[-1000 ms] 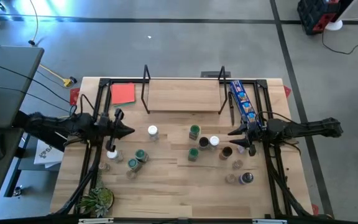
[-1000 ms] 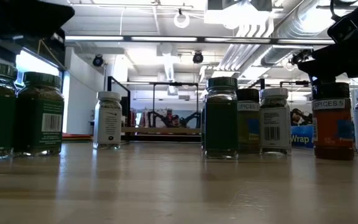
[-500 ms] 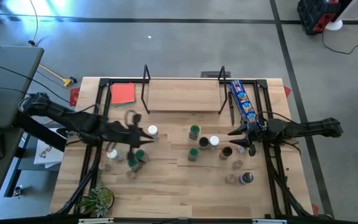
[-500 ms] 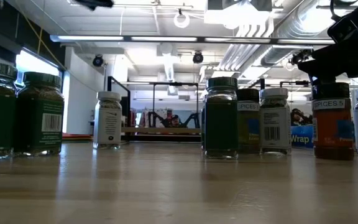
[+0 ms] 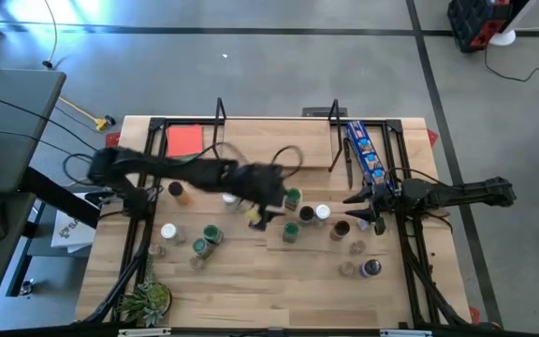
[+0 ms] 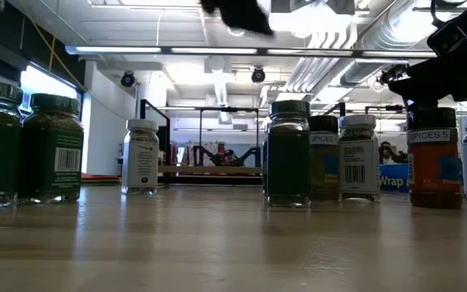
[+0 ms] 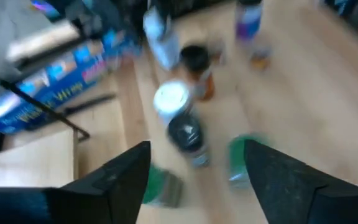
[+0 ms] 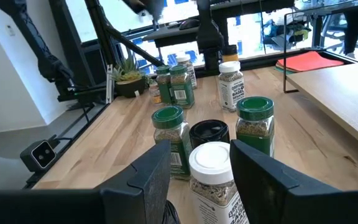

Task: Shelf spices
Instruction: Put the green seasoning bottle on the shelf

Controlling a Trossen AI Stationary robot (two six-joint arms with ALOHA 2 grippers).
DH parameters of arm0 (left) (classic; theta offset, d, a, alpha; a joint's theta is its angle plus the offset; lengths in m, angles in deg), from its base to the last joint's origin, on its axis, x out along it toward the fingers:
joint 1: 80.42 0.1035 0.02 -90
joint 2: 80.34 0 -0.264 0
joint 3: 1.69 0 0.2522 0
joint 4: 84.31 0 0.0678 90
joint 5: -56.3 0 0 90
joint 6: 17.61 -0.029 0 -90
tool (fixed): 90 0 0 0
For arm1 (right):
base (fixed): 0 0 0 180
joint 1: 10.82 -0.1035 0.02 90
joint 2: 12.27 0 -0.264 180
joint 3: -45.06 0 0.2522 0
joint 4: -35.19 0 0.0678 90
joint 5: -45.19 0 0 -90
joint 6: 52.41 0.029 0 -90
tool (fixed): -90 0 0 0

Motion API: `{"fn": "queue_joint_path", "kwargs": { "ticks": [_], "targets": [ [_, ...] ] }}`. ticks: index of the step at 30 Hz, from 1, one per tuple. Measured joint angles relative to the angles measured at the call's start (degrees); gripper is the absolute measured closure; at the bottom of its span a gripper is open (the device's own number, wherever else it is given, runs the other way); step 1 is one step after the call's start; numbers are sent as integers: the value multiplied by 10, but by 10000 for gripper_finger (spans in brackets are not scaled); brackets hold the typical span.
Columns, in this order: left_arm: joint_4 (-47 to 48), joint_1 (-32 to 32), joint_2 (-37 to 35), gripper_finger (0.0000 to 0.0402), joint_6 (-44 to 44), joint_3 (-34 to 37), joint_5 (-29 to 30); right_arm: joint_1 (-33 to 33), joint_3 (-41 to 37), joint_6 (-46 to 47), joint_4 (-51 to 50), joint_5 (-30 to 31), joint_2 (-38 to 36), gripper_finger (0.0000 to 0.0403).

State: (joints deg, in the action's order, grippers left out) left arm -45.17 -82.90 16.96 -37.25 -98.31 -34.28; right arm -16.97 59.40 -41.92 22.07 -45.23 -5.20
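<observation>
High view: the left arm is stretched from its side across to the middle of the bench (image 5: 251,271). The left end effector (image 5: 258,213) is blurry and hangs just beside a green-lidded jar (image 5: 293,197). In the left wrist view its 2 fingers (image 7: 120,180) are spread wide with nothing between them, and jars on the bench show through the gap.

The right end effector (image 5: 359,213) sits on the right side, just off the near end of the long blue packet (image 5: 365,154). It points at a tight bunch of spices: a white-lidded jar (image 5: 323,213), a black-lidded jar (image 5: 307,214) and a brown jar (image 5: 342,227). In the right wrist view its fingers (image 8: 145,180) are part-way apart, and the white lid lines up in the gap just ahead of the tips. Looks like it isn't gripping anything.

All the spices I can see are standing on the bench. Another bunch with green lids (image 5: 209,234) stands on the left side, and a few more jars (image 5: 372,269) are near the front right. The shelf (image 5: 274,140) is at the back middle, well apart from the jars, between the flat red square (image 5: 184,140) and the blue packet. There's 1 small plant (image 5: 146,301) at the front left corner.
</observation>
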Motion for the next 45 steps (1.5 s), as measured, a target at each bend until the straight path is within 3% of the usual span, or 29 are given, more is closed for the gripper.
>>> {"fn": "queue_joint_path", "kwargs": {
  "ticks": [8,16,30,34,42,45],
  "targets": [
    [-53,128,102,127,-95,-2,-139,0,0,0,0,0,0,243],
    [-94,164,160,125,-75,-3,-223,0,0,0,0,0,0,243],
    [-116,156,143,121,40,-3,-214,0,0,0,0,0,0,243],
    [-110,129,139,121,28,-2,-227,0,0,0,0,0,0,243],
    [-88,92,151,121,-25,-2,-116,0,0,0,0,0,0,243],
    [-92,97,153,121,-13,-2,-113,0,0,0,0,0,0,243]
  ]
}}
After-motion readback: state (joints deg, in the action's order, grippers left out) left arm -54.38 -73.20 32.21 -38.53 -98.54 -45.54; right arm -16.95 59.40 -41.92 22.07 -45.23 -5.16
